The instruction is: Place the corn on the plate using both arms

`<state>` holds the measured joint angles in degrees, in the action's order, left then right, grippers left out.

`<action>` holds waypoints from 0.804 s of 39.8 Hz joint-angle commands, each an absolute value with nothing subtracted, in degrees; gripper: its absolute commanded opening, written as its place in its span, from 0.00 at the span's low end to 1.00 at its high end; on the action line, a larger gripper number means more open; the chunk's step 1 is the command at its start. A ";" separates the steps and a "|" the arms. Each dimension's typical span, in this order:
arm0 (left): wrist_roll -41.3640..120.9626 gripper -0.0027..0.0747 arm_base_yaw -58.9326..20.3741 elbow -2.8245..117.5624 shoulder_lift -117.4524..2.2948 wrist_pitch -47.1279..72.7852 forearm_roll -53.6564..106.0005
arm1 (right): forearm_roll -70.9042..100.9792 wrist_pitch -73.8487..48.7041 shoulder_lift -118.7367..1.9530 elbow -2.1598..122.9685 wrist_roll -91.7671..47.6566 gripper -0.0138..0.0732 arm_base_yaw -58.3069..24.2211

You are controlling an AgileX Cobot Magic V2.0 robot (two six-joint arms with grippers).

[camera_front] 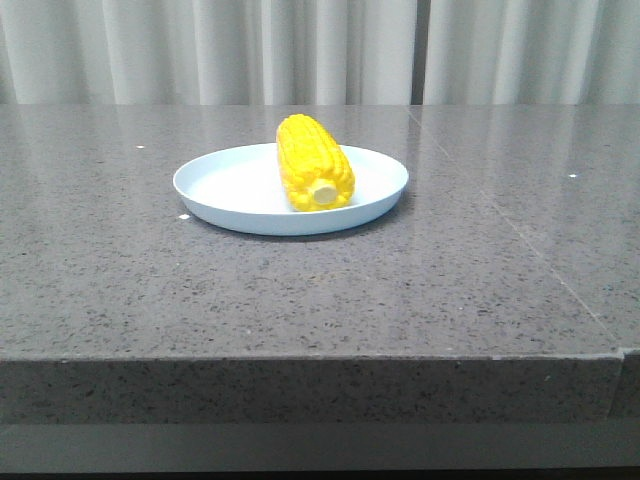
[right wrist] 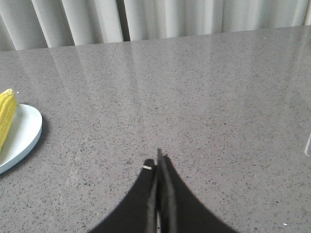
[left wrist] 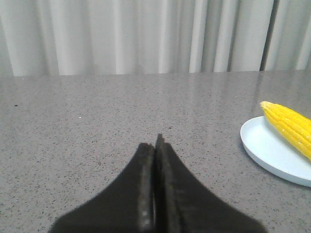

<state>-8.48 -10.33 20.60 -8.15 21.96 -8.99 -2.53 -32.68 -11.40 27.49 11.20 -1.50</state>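
Bright yellow corn (camera_front: 313, 162) on pale plate (camera_front: 225, 185), stub end frontward; left fingers (left wrist: 146, 194) and right fingers (right wrist: 167, 204) pressed together, empty.

In front of me, the speckled grey stone table (camera_front: 300, 290) runs wide with a faint seam on its right, and pale pleated white curtains (camera_front: 200, 50) hang behind.

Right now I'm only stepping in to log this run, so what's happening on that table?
Nothing is being handled at this moment. The corn lies on the plate, its pale stub end toward the front camera, on the grey stone table. The left gripper and the right gripper are both away from the plate, each with its jaws shut and holding nothing. Neither arm shows in the front view. The corn looks placed.
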 commanded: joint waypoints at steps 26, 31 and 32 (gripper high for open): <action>5.95 0.01 -0.82 7.94 -1.50 4.91 5.60 | -3.42 -27.73 -12.10 29.02 10.60 0.08 -1.40; 5.95 0.01 -0.15 4.29 1.10 4.91 5.47 | -3.42 -27.73 -12.10 29.02 10.60 0.08 -1.40; 5.95 0.01 -0.15 3.76 1.37 4.91 5.47 | -3.42 -27.73 -12.10 29.02 10.60 0.08 -1.40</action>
